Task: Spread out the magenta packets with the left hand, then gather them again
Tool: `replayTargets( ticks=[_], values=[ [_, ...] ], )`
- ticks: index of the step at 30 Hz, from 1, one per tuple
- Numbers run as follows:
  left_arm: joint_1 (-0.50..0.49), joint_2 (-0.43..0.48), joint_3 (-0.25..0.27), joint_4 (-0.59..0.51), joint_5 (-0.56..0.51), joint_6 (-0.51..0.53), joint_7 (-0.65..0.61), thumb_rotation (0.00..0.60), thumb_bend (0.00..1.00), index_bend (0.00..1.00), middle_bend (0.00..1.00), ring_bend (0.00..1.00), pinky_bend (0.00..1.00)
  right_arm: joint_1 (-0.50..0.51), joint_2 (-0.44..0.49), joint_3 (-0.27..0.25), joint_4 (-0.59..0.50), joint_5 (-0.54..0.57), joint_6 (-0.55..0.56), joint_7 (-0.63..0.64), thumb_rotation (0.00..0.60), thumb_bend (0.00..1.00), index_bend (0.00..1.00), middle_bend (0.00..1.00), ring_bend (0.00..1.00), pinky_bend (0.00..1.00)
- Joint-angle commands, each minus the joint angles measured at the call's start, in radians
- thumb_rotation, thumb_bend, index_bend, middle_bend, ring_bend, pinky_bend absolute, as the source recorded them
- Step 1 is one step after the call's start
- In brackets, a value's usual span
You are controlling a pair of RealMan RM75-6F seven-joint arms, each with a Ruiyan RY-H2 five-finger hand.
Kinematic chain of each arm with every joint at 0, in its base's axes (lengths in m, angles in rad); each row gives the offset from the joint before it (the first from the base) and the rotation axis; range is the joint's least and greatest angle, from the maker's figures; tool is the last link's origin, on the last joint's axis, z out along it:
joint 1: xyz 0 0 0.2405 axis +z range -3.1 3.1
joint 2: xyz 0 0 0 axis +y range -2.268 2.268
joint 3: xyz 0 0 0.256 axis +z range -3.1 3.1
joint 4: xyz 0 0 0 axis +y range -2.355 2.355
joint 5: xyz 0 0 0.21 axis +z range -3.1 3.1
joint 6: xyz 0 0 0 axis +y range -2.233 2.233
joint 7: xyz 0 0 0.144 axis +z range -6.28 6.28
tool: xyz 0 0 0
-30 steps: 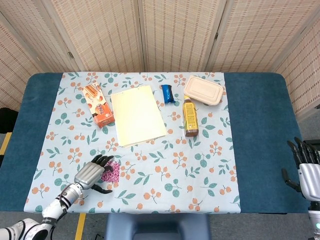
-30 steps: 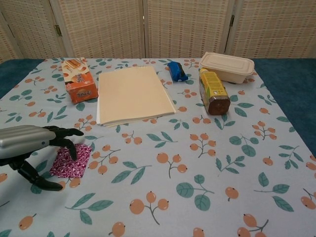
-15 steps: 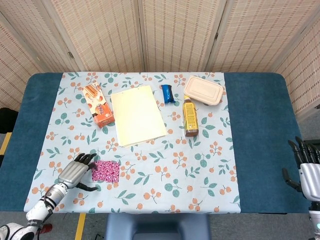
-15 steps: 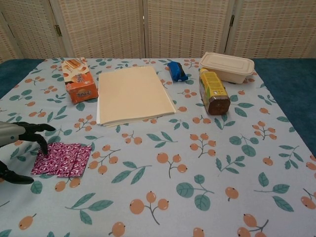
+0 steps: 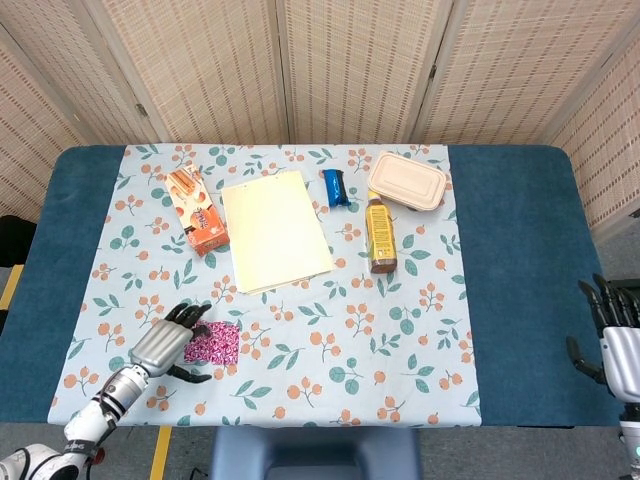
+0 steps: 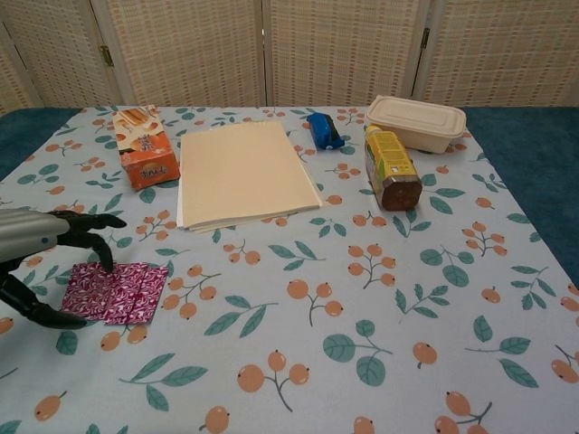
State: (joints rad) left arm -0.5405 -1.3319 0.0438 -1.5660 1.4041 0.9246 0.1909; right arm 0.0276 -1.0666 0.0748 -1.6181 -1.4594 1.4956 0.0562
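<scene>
The magenta packets (image 6: 122, 292) lie fanned out flat near the table's front left edge, overlapping one another. They also show in the head view as magenta packets (image 5: 215, 342). My left hand (image 6: 36, 244) hovers at their left end with fingers spread, and its fingertips (image 6: 101, 260) are just above the leftmost packet. The thumb hovers above the cloth in front of the packets. In the head view the left hand (image 5: 165, 345) covers the packets' left edge. My right hand (image 5: 615, 345) stays off the table's right edge, fingers apart and empty.
An orange snack box (image 6: 145, 149), a cream folder (image 6: 242, 172), a blue packet (image 6: 324, 129), a lying bottle (image 6: 389, 167) and a beige lidded container (image 6: 418, 122) sit further back on the floral cloth (image 6: 362, 298).
The left hand dragged the stacked packets leftward into a fan, then shifted a little back to the right over their left end. The right hand has not moved.
</scene>
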Motion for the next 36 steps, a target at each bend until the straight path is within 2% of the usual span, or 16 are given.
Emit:
replayTargets(
  ticks=[1,9,20,36],
  values=[
    [-0.018,-0.026,-0.010,-0.009,-0.007,-0.019,0.027,0.318,0.10,0.33,0.00,0.00,0.00,-0.002,0.000,-0.001,0.003,0.002,0.000,0.005,0.600,0.46,0.00,0.00,0.00,0.00],
    [-0.037,-0.063,-0.021,-0.014,-0.051,-0.045,0.084,0.316,0.10,0.33,0.00,0.00,0.00,-0.005,-0.005,-0.002,0.015,0.007,-0.003,0.016,0.600,0.46,0.00,0.00,0.00,0.00],
    [-0.038,-0.080,-0.012,-0.003,-0.094,-0.050,0.129,0.316,0.10,0.33,0.00,0.00,0.00,-0.004,-0.006,-0.001,0.019,0.010,-0.008,0.019,0.600,0.46,0.00,0.00,0.00,0.00],
    [-0.022,-0.057,0.005,0.000,-0.112,-0.030,0.137,0.318,0.10,0.33,0.00,0.00,0.00,-0.005,-0.003,0.001,0.013,0.012,-0.008,0.014,0.600,0.46,0.00,0.00,0.00,0.00]
  ],
)
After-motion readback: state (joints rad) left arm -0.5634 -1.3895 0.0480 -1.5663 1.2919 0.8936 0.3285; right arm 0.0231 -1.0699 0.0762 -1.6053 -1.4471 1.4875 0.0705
